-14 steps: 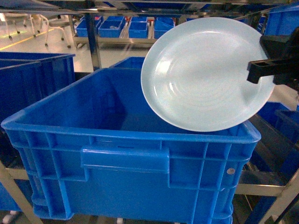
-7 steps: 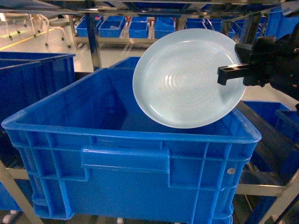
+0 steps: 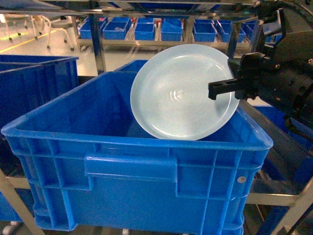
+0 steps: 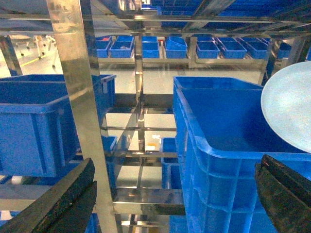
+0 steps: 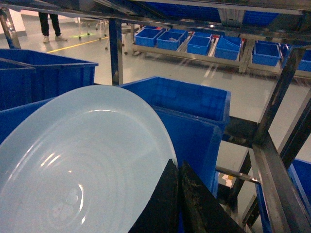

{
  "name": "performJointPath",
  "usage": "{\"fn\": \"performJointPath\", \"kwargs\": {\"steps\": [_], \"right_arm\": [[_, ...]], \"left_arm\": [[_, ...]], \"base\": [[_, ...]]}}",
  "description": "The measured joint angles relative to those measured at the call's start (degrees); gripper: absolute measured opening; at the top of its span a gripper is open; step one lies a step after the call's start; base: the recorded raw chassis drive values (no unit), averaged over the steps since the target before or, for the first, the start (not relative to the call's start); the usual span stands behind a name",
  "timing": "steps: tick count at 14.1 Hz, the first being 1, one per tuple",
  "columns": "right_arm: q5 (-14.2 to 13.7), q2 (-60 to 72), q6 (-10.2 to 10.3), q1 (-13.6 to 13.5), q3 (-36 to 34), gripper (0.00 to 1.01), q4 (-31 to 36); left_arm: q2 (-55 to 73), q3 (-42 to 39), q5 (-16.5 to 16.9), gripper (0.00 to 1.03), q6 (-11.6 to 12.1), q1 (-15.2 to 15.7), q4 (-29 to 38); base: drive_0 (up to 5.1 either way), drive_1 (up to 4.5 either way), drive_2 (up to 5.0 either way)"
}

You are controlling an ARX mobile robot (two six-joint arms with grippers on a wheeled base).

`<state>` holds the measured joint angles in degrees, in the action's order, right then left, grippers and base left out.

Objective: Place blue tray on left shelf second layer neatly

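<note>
Tray (image 3: 181, 93), tilted over the crate's (image 3: 146, 166) far right corner, is pinched at its rim by the right tool (image 3: 220, 89); its lower edge is in view. Left tool (image 4: 170, 194) spread.

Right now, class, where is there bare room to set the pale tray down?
Free: the bare floor of the big blue crate, bounded by its four walls, beneath the blue tray held by the right end effector. Crowded: neighbouring crates left, shelf uprights around.

I am seeing a pale sky-blue round plastic tray (image 3: 181, 95) showing faint concentric rings, a deep royal-blue ribbed plastic crate (image 3: 132, 181), a matte black right gripper (image 3: 222, 89), and a shiny silver steel shelf upright (image 4: 80, 97).
</note>
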<state>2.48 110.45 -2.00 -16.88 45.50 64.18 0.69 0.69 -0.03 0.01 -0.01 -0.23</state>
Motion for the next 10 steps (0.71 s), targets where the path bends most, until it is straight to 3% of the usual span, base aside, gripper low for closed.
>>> {"fn": "performJointPath", "kwargs": {"steps": [3,10], "right_arm": [[1.2,4.7,-0.7,-0.1,4.0,0.02,-0.5],[1.9,4.3,0.1,-0.7,2.6,0.91,1.3]], "left_arm": [[0.0,0.0,0.0,0.98,0.0,0.0,0.0],[0.0,0.0,0.0,0.98,0.0,0.0,0.0]], "base": [[0.0,0.00,0.0],[0.0,0.00,0.0]]}}
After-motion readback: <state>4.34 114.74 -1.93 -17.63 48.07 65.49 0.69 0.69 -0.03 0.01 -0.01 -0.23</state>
